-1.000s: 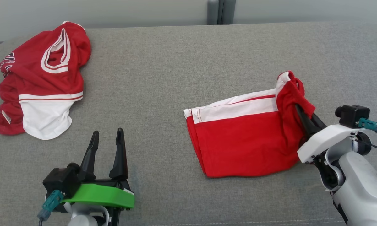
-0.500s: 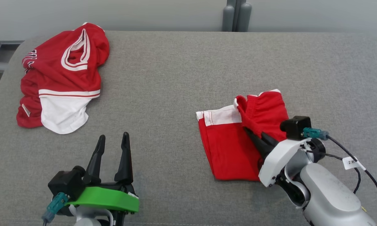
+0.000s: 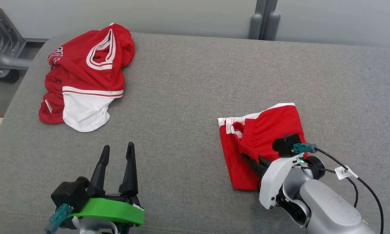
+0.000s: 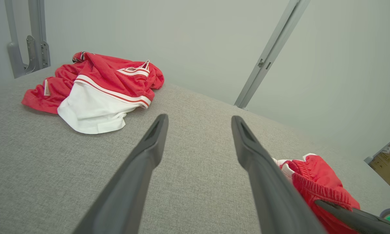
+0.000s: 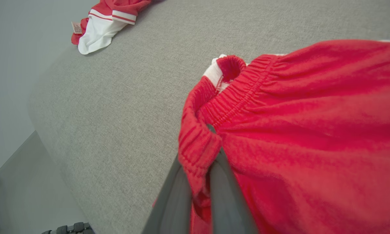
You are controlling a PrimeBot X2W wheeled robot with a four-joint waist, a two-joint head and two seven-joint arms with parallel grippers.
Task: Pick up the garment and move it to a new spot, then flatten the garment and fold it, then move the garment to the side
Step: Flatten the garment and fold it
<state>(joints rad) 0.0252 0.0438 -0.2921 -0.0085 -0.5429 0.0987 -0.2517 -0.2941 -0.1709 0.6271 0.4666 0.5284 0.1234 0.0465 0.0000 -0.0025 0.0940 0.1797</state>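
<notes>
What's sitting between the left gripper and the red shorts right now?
Nothing. In the head view, just bare grey upholstery stretches between the open left gripper and the red shorts.

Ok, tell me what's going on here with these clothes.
The robot's right jaws are shut on the elastic waistband of the red shorts, which lie partly doubled over on the grey cushion. Its left jaws stand open over bare cushion, holding nothing. A crumpled red and white jersey sits apart at the far left.
</notes>
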